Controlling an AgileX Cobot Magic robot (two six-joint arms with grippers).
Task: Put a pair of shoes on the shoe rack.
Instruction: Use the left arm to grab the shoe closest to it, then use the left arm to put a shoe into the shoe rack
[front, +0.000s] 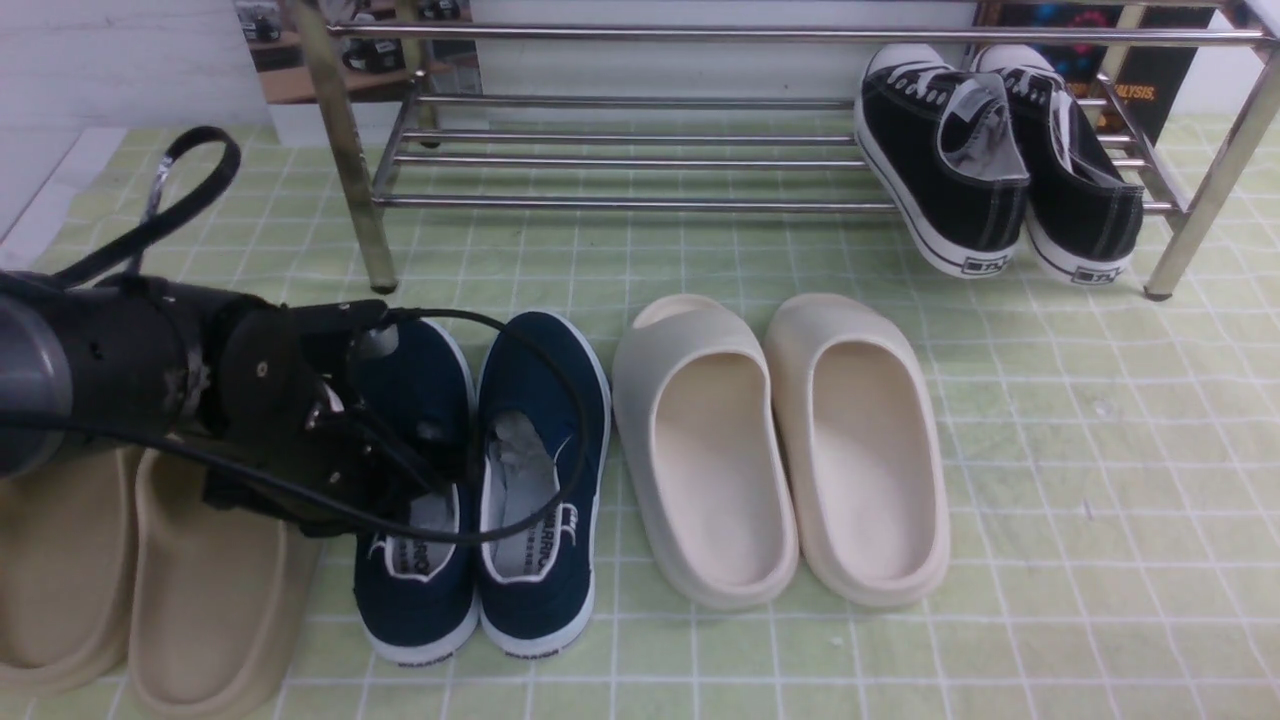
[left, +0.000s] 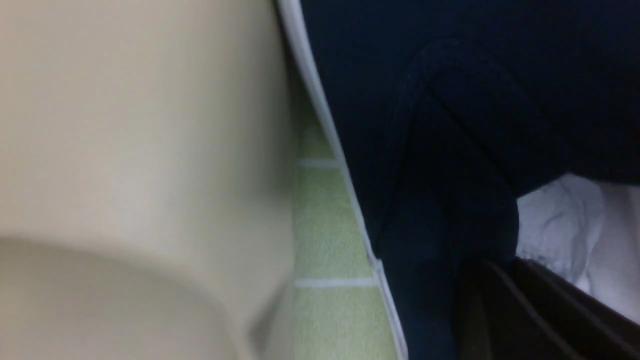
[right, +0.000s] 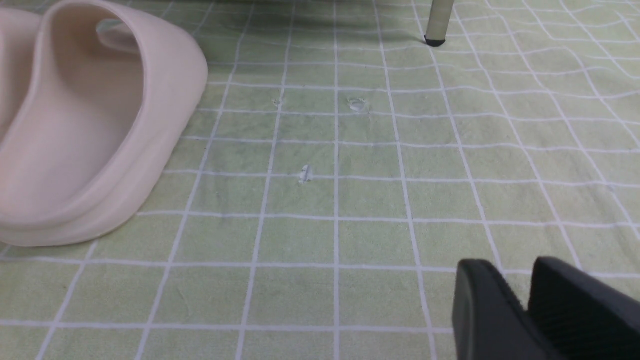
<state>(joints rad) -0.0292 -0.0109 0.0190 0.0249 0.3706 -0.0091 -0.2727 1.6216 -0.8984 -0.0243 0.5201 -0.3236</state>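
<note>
The two navy-blue slip-on shoes stand side by side on the green checked mat, the left shoe (front: 415, 590) and the right shoe (front: 545, 420), toes toward the chrome shoe rack (front: 640, 202). My left gripper (front: 440, 470) is down in the opening of the left navy shoe, by its outer edge. In the left wrist view one dark finger (left: 525, 310) lies against the navy fabric (left: 440, 150) beside the white insole; the other finger is hidden. My right gripper (right: 510, 272) hovers low over bare mat with its jaws part open and empty; it is out of the front view.
Black lace-up sneakers (front: 990, 190) sit on the rack's right end. A cream pair of slides (front: 780, 450) lies right of the navy shoes, and its edge shows in the right wrist view (right: 90, 130). Beige slides (front: 190, 590) lie under my left arm. A rack leg (right: 437, 22) stands ahead.
</note>
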